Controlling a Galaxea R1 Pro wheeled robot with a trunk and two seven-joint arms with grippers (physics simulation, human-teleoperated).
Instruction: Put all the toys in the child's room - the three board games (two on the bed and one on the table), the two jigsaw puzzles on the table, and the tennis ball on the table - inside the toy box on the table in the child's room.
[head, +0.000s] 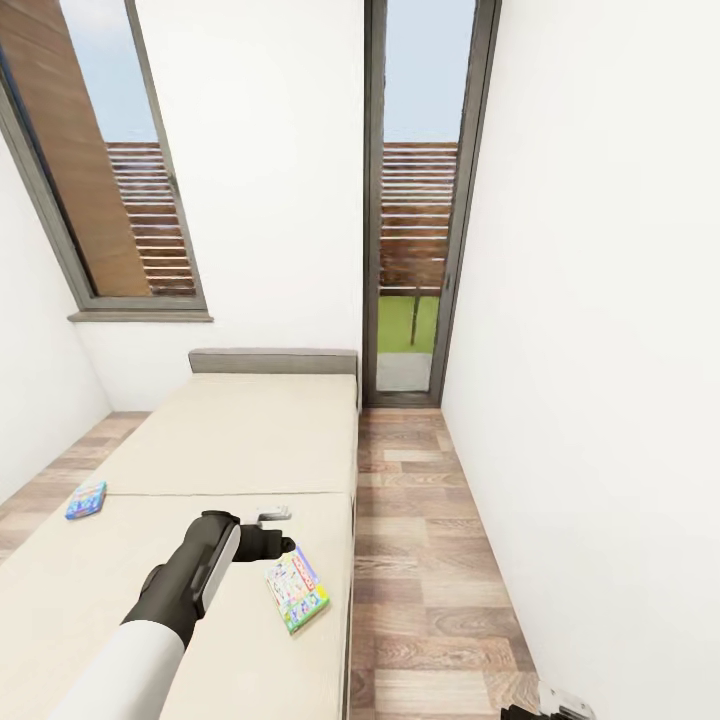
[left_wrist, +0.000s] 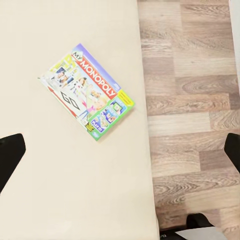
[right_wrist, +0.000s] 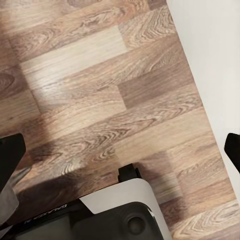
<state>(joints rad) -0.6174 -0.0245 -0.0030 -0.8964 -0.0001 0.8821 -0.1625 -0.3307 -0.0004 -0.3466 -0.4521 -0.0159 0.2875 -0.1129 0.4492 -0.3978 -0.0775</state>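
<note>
Two board games lie on the bed (head: 230, 440). A small blue box (head: 85, 498) rests near the mattress's left edge. A green-and-white "Monopoly" box (head: 297, 590) lies flat close to the right edge. My left gripper (head: 272, 535) hangs over the mattress just left of and above that box. In the left wrist view the Monopoly box (left_wrist: 87, 97) sits on the beige mattress (left_wrist: 60, 190), with the left gripper (left_wrist: 120, 152) open and nothing between its fingers. My right gripper (right_wrist: 120, 150) is open over the wood floor and peeks in low at the corner (head: 555, 705).
A strip of wood-plank floor (head: 420, 560) runs between the bed and the white right wall (head: 600, 350). A glass door (head: 415, 200) stands beyond the bed's headboard (head: 272, 361), and a window (head: 110, 180) sits at the left. The robot base (right_wrist: 125, 220) is below the right gripper.
</note>
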